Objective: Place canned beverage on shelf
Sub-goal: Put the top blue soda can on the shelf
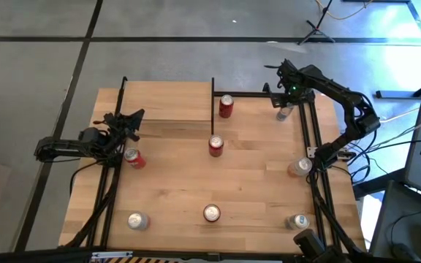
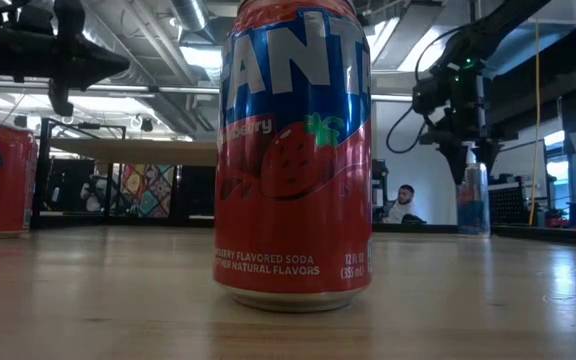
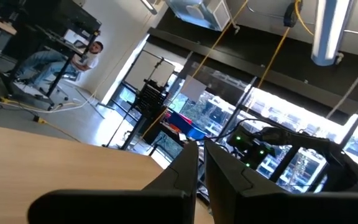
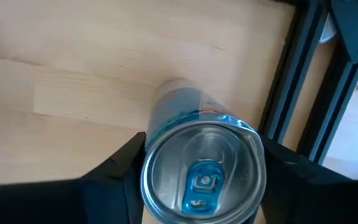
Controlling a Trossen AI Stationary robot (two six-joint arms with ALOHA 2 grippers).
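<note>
A slim silver-and-blue can (image 1: 284, 113) stands upright on the tabletop at the far right, next to the black frame rail. It also shows in the low view (image 2: 473, 205) and the right wrist view (image 4: 204, 186). My right gripper (image 1: 283, 104) is above it, pointing down, shut on its top. The shelf (image 1: 168, 102), a light-wood board between thin black posts, stands at the far left with nothing on it. My left gripper (image 1: 132, 119) is shut and empty by the shelf's near left corner, its fingers (image 3: 188, 171) pointing up into the room. My right gripper (image 4: 204, 149) pinches the can between its two fingers, one on each side of the upper wall just under the rim (image 4: 149, 163). The fingers come from above, pointing down. The can stands upright with its base on the table (image 2: 473, 232).
Red cans stand at the far middle (image 1: 226, 106), the middle (image 1: 215, 146) and the left (image 1: 134, 158). More cans stand along the near side (image 1: 137, 220) (image 1: 211, 212) (image 1: 298, 221) and at the right edge (image 1: 299, 167). Black frame rails (image 1: 314, 139) run beside the held can.
</note>
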